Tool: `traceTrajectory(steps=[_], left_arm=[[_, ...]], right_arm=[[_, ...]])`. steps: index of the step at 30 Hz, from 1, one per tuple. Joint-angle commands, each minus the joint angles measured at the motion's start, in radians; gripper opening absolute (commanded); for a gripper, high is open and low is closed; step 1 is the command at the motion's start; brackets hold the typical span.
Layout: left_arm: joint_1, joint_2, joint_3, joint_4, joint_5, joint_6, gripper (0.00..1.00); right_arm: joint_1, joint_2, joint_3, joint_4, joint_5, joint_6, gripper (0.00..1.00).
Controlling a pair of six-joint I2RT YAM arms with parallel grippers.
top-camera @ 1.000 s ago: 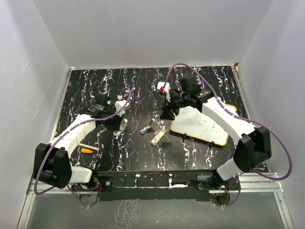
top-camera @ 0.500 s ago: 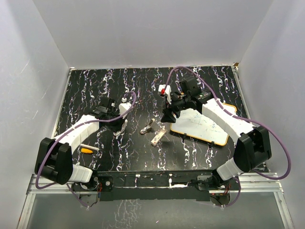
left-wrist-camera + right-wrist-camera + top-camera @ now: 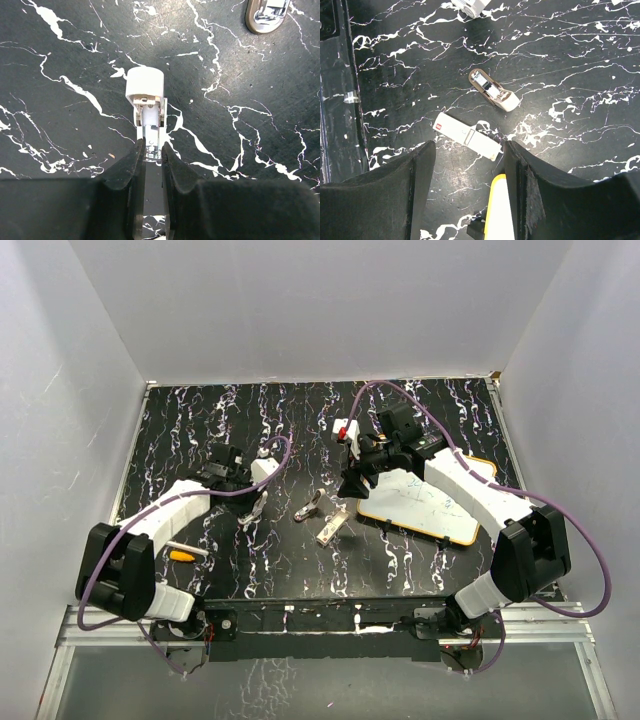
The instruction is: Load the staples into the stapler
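Note:
The staples box (image 3: 332,528), a pale cream oblong, lies on the black marbled table; in the right wrist view (image 3: 467,136) it has a red mark at one end. A small silver and white stapler (image 3: 312,505) lies beside it, also seen in the right wrist view (image 3: 495,93). My right gripper (image 3: 352,480) is open and empty, hovering over the box (image 3: 470,152). My left gripper (image 3: 256,490) is shut on a small strip of staples just over a second white stapler (image 3: 145,95), which rests on the table (image 3: 254,510).
A yellow-rimmed whiteboard (image 3: 425,502) lies under the right arm, its edge between the right fingers (image 3: 500,210). A white box with a red part (image 3: 343,427) is mounted on the right arm's wrist. A white pen (image 3: 188,548) and an orange cap (image 3: 180,556) lie at the left front.
The left gripper has shifted slightly right and down toward the white stapler. The right gripper has moved a little lower and toward the staples box.

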Motion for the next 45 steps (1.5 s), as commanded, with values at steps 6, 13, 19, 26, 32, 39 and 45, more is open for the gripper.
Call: traceTrajectory(steps=[6, 13, 19, 26, 32, 39, 45], left_arm=[[-0.003, 0.03, -0.003, -0.01, 0.002, 0.016, 0.0], [-0.003, 0.047, -0.002, -0.011, -0.009, 0.016, 0.0], [-0.004, 0.045, 0.01, -0.011, -0.015, 0.015, 0.0], [-0.003, 0.047, 0.013, -0.017, -0.015, 0.017, 0.0], [-0.003, 0.057, 0.017, -0.011, -0.017, 0.015, 0.0], [-0.003, 0.064, 0.025, -0.012, -0.014, 0.004, 0.0], [-0.003, 0.058, 0.033, -0.024, -0.004, 0.004, 0.0]], right_arm=[[-0.003, -0.049, -0.014, 0.044, -0.008, 0.0, 0.59], [-0.003, -0.043, -0.019, 0.042, -0.017, 0.001, 0.59], [-0.003, -0.04, -0.017, 0.042, -0.018, -0.001, 0.6], [-0.003, -0.036, -0.021, 0.044, -0.02, -0.001, 0.6], [-0.003, -0.036, -0.021, 0.041, -0.02, -0.002, 0.6], [-0.002, -0.034, -0.021, 0.04, -0.019, -0.005, 0.6], [-0.003, -0.036, -0.023, 0.041, -0.019, -0.005, 0.6]])
